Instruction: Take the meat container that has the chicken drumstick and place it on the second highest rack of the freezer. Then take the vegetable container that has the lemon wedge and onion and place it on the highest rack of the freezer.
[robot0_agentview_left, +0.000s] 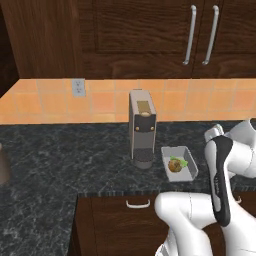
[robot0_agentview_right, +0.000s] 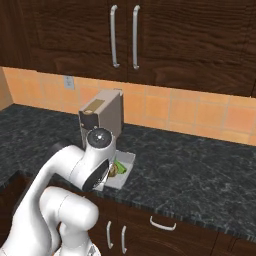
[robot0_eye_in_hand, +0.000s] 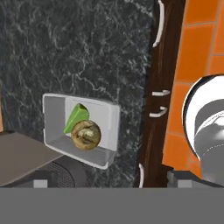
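Left base view: on the dark stone counter (robot0_agentview_left: 60, 155), a grey coffee machine (robot0_agentview_left: 142, 127) upright near the middle. Just beside it at 3 o'clock, a shallow grey tray (robot0_agentview_left: 190, 159) close to the counter's front edge. Inside the tray, a round brown onion (robot0_agentview_left: 175, 165) with a green lemon wedge (robot0_agentview_left: 184, 163) against it at 2 o'clock. At 3 o'clock of the tray, rising from the lower right, the white arm (robot0_agentview_left: 220, 175), close to the tray's right wall. On the tiled wall at 11 o'clock of the machine, a socket (robot0_agentview_left: 78, 87); below the counter edge, a drawer handle (robot0_agentview_left: 138, 204)

Right base view: same coffee machine (robot0_agentview_right: 105, 117), with the arm's round joint (robot0_agentview_right: 98, 139) in front of its lower part. Tray (robot0_agentview_right: 128, 162) at 4 o'clock of the machine, its left half covered by the arm. Onion (robot0_agentview_right: 115, 171) and lemon wedge (robot0_agentview_right: 120, 165) peeking out beside the joint. Above, two long cupboard handles (robot0_agentview_right: 114, 36)

Hand view: gripper (robot0_eye_in_hand: 111, 181) released, with its two dark fingertips (robot0_eye_in_hand: 40, 183) set wide apart at the bottom edge and nothing between them. Tray (robot0_eye_in_hand: 111, 127) at 12 o'clock of the jaws, near but clear of both tips, slightly towards the left one. Onion (robot0_eye_in_hand: 85, 135) near the tray's middle, lemon wedge (robot0_eye_in_hand: 75, 119) touching it at 11 o'clock. Coffee machine's top (robot0_eye_in_hand: 26, 153) at 8 o'clock of the tray, just beside it, close to the left fingertip. Dark cupboard front (robot0_eye_in_hand: 159, 98) at 3 o'clock, past the counter edge
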